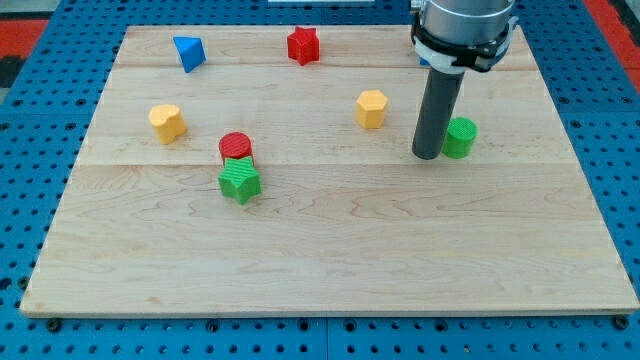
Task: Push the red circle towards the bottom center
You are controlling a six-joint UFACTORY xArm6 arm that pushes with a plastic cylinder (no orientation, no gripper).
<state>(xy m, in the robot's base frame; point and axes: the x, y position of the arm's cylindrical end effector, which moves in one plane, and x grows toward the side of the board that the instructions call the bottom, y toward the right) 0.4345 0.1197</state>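
Note:
The red circle lies left of the board's middle, touching the green star just below it. My tip stands at the view's right, right beside the left edge of the green circle. The tip is far to the right of the red circle, with the yellow hexagon up and to its left.
A blue triangle and a red star lie near the top edge. A yellow block sits at the left. The wooden board rests on a blue pegboard table.

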